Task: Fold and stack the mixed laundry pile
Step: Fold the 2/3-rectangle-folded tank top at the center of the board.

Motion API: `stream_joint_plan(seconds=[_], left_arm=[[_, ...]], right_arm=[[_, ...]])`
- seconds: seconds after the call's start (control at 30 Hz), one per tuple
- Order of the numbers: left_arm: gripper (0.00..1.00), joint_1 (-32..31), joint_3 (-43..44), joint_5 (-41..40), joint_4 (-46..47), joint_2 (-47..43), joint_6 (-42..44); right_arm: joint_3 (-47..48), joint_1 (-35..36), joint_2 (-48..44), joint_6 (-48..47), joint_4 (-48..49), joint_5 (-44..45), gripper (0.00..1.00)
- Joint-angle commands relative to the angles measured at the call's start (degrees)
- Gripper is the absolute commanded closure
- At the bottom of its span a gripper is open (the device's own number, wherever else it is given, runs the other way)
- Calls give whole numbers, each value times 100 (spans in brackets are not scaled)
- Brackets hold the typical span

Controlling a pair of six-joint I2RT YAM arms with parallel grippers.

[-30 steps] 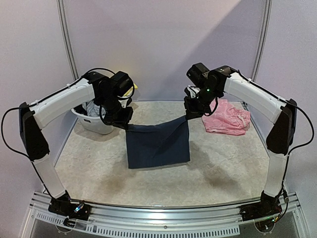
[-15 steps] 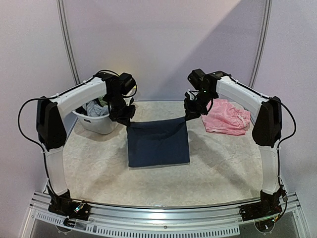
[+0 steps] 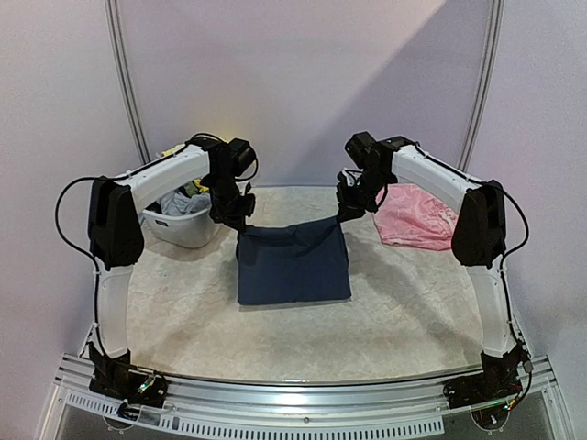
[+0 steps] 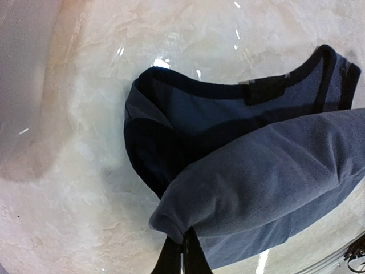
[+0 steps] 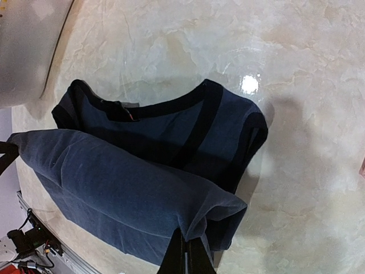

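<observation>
Left gripper [image 4: 183, 252] and right gripper [image 5: 187, 250] are each clamped shut on a far corner of the navy top [image 3: 293, 268], holding that edge up. The rest lies flat mid-table, between the white tub [image 3: 186, 231] and the pink piece [image 3: 420, 216].

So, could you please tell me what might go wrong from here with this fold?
The left gripper and right gripper each pinch only a small corner of the navy tank top, so it could slip out mid-fold. The lifted layer sags between them, so it may land wrinkled or crooked. The white tub sits close beside the left gripper, which might nudge it.
</observation>
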Motion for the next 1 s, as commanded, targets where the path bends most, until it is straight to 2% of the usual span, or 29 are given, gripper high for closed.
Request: stream_joint_plan(seconds=[0.0,0.4,0.6,0.8,0.83,0.87,0.93,0.97], left_arm=[[100,123,269,31,-10,218,-28],[100,283,547,-115,-53,508,32],[100,347,1015,-197,-272,823,170],[100,460,1094,-198,-97,1022,-24],[97,479,1096,-352,-3,1076,-85],[85,521,1151,-366,70,1138,-162],[53,555,1444,-280,166,1259,-273],[29,555,1615,-262,179,1283,-289]], right_arm=[[234,-84,264,-86,141,5,100],[318,-204,505,109,524,-62,100],[335,-207,637,201,743,-142,100],[353,-205,694,427,1068,-131,98],[355,-203,709,484,1150,-131,92],[360,-202,732,534,1252,-132,81],[499,-204,804,698,1353,-182,57],[638,-212,857,757,1343,-222,46]])
